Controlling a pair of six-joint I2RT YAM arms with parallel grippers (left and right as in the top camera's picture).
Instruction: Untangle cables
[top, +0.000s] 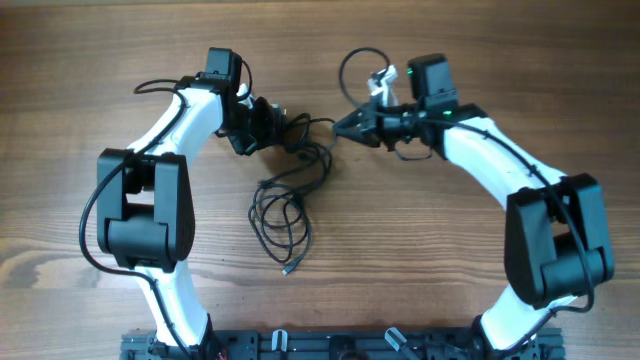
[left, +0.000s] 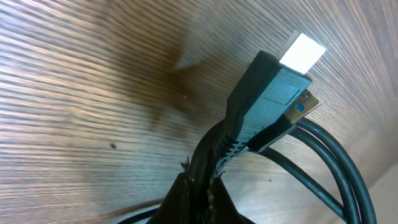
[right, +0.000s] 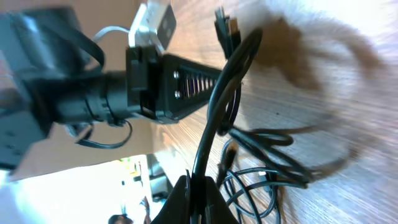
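The cables (top: 290, 195) are thin black cords lying in loose loops on the wooden table between my arms, with one plug end (top: 288, 270) near the front. My left gripper (top: 282, 128) is shut on the cable just behind a black plug (left: 273, 93) with a metal tip, held just above the wood; its fingertips show in the left wrist view (left: 200, 182). My right gripper (top: 338, 127) is shut on a single black cord (right: 217, 112) that rises from its jaws (right: 198, 182). Another cord loop (top: 355, 65) arcs behind the right gripper.
The left arm's gripper and camera body (right: 155, 81) show in the right wrist view close to the held cord. The wooden table (top: 450, 270) stretches around the loops. The arm bases (top: 340, 345) stand at the front edge.
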